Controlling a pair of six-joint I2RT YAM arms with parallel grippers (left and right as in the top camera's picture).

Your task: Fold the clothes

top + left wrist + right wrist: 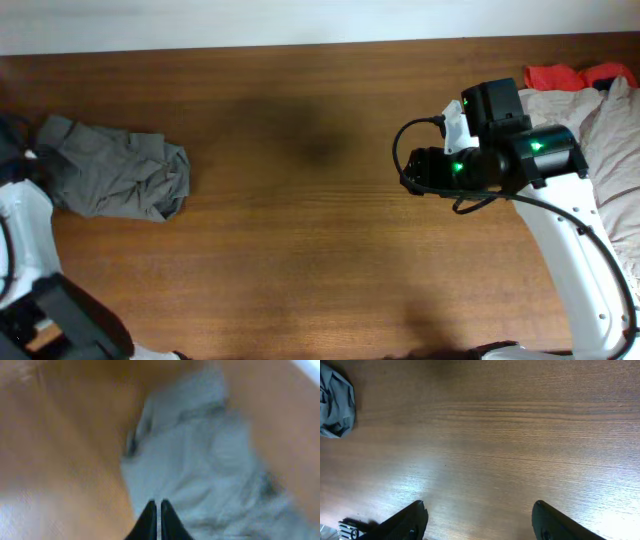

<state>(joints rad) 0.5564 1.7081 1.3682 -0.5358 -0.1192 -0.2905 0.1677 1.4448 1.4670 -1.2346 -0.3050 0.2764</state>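
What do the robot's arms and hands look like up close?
Both arms have smooth white shells with black joints. The right arm has a boxy black wrist with small green lights and a looping black cable. The left arm is white too. The left hand and right hand each end in two black tapered fingers.

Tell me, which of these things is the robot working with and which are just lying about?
Job: crumpled grey-olive shorts; left gripper, shut, over them; right gripper, open.
Lying about: pale beige garment; red cloth.
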